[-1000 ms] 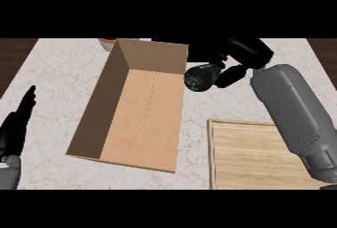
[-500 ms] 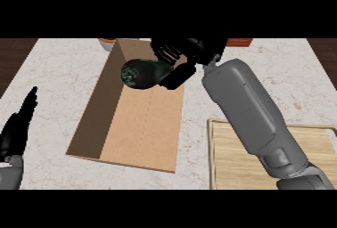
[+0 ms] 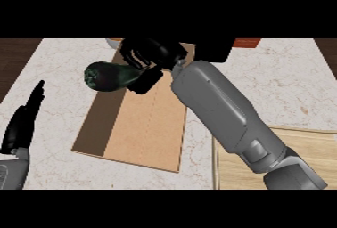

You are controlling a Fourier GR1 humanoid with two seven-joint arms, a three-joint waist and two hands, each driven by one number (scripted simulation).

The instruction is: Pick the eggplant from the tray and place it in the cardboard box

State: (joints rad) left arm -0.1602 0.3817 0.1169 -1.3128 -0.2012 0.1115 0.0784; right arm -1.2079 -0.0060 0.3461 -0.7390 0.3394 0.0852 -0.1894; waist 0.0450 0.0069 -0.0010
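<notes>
My right hand (image 3: 154,53) reaches across the cardboard box (image 3: 141,129), fingers curled round the dark green eggplant (image 3: 107,75). The eggplant hangs over the box's far left wall, its rounded end pointing left. The box lies open on the marble counter, long axis running away from me. My grey right forearm crosses from the lower right and hides the box's right wall. The wooden tray (image 3: 316,156) sits at the lower right, partly under that forearm. My left hand (image 3: 23,122) rests open at the left edge, fingers up.
A reddish object (image 3: 247,42) and a small round item (image 3: 113,41) peek out at the counter's far edge behind the box. Dark wood borders the counter at far left and far right.
My right hand has carried the eggplant leftwards from beside the box's right wall to above its far left wall. The left hand has stayed where it was.
</notes>
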